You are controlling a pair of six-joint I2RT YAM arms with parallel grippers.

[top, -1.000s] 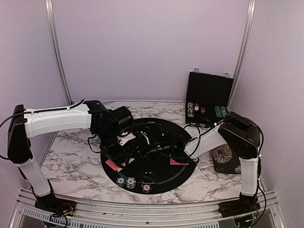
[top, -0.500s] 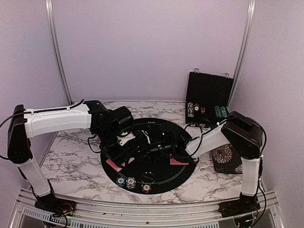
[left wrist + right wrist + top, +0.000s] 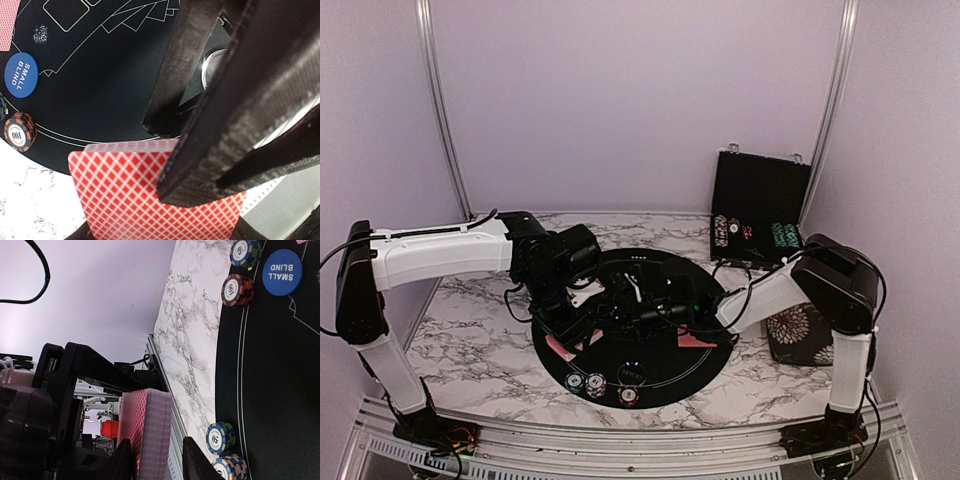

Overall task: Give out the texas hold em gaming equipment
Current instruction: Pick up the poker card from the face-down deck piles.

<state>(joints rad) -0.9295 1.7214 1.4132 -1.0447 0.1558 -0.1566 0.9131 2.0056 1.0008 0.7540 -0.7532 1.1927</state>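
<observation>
Left wrist view: deck of red-backed cards (image 3: 115, 200) at bottom of frame, up above the mat, pinched between the left fingers (image 3: 85, 362). These are closed on it at a middling spread. Right fingers (image 3: 210, 115) reach in from the upper right, and one lies across the back of the deck's top card.

Right wrist view: deck seen edge-on between the right fingers, which straddle it partly open. One finger is against the red back, with a thin gap on the other side, so no clamp is visible.

Under the deck is the black round poker mat (image 3: 665, 385). On it:
- blue SMALL BLIND button (image 3: 21, 75)
- red-and-black chip stack marked 100 (image 3: 20, 131), just beside the button at the mat's rim
- blue-and-green chip stack marked 50 (image 3: 220, 437), touching an orange-and-blue chip stack (image 3: 230, 467) further along the rim
- two loose red-backed cards face down, one left of centre (image 3: 560, 347) and one right of centre (image 3: 695, 340)

Top view: both arms meet over the middle of the mat, which lies on the marble bench (image 3: 470, 330). Black chip case (image 3: 760, 200) stands open at back right with chips in its tray. Floral pad (image 3: 800, 335) lies right of the mat, beside the right arm.
</observation>
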